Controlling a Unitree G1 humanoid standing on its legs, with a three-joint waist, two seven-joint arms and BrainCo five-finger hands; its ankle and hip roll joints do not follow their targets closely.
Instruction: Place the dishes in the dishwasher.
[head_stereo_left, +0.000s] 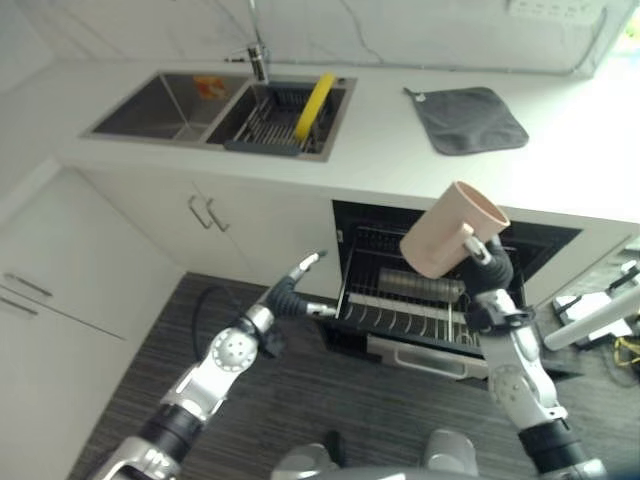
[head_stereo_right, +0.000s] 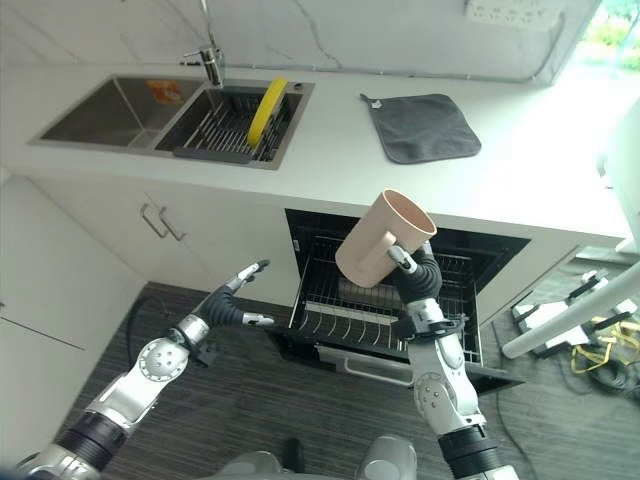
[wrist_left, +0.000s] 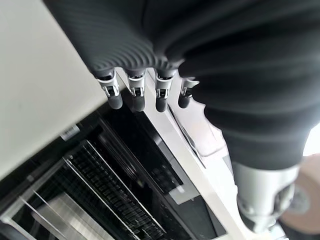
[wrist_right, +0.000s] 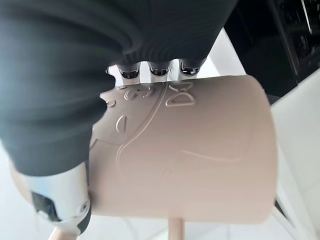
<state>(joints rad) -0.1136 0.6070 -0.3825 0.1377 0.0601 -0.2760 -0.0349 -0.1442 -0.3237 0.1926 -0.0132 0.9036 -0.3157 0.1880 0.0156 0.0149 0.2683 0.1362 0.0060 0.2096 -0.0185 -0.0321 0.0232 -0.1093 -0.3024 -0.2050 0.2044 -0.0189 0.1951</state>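
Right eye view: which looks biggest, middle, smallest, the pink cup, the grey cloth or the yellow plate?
1. Grey cloth
2. Pink cup, nearly as big, but it is nearer the camera, so unsure
3. Yellow plate

Sink (head_stereo_left: 170, 105) left on counter (head_stereo_left: 380, 150), cloth (head_stereo_left: 465, 118) right, dishwasher (head_stereo_left: 440, 300) below, plate (head_stereo_left: 313, 104) in sink rack (head_stereo_left: 268, 122)

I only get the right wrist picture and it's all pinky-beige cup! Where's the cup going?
Observer: The cup is held up by the right hand above the open dishwasher's pulled-out rack.
Operator: What's the other hand doing?
Observer: The left hand, fingers straight, is stretched out at the rack's left edge; I can't tell if it touches.
Operator: Any more dishes?
Observer: A yellow plate stands on edge in the sink's drying rack.
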